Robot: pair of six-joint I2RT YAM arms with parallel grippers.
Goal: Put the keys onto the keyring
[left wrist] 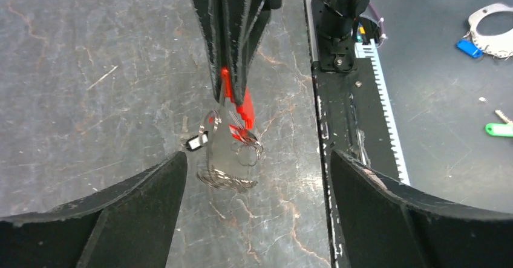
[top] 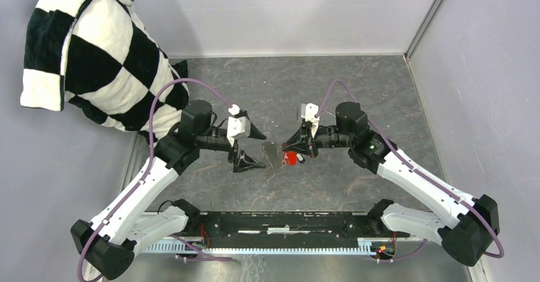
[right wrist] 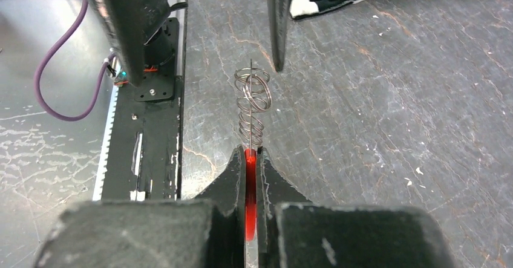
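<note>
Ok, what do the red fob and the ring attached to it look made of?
The red fob is probably plastic: even, saturated red with a soft sheen. The keyring looks like metal: thin silvery wire loops catching bright glints.

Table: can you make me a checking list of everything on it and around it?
Surface: grey marbled table, scratched.
Job's things: keyring dangling from its red fob; black-headed key beside the ring, cannot tell if attached.
Clutter: checkered cloth at the far left.
Grippers: right gripper shut on the fob; left gripper open, empty.
Cables: purple cable looping over each arm.
Surroundings: pale walls.
</note>
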